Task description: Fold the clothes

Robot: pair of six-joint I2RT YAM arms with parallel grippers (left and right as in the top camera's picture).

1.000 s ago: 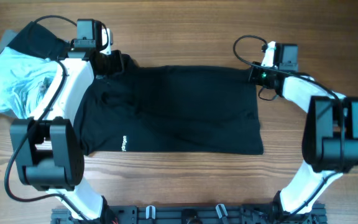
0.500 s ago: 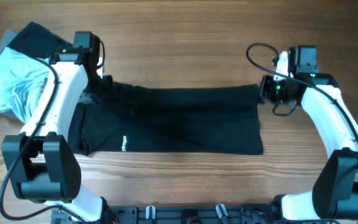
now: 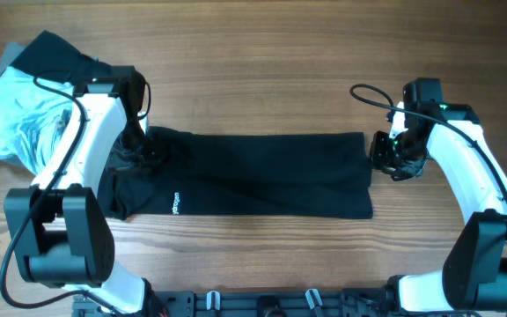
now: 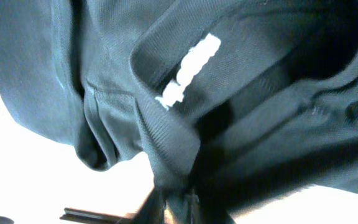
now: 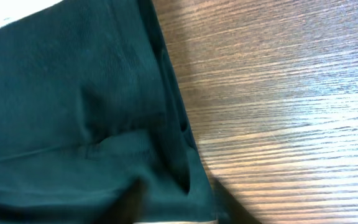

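The left arm [image 3: 82, 150] rises from its base at the near left and reaches away from it, with the white forearm leaning slightly inward. Its wrist bends down, so the left gripper [image 3: 139, 145] points downward. In the left wrist view its jaws sit close together at the bottom edge of the picture, and a fold of the clothes [image 4: 166, 143] is pinched between them. The right arm [image 3: 469, 167] climbs from its base at the near right with the elbow out, then folds back inward at the wrist. The right gripper [image 3: 385, 157] hangs low, turned toward the middle, with its jaws standing apart. In the right wrist view they show only as two dark blurs at the bottom.
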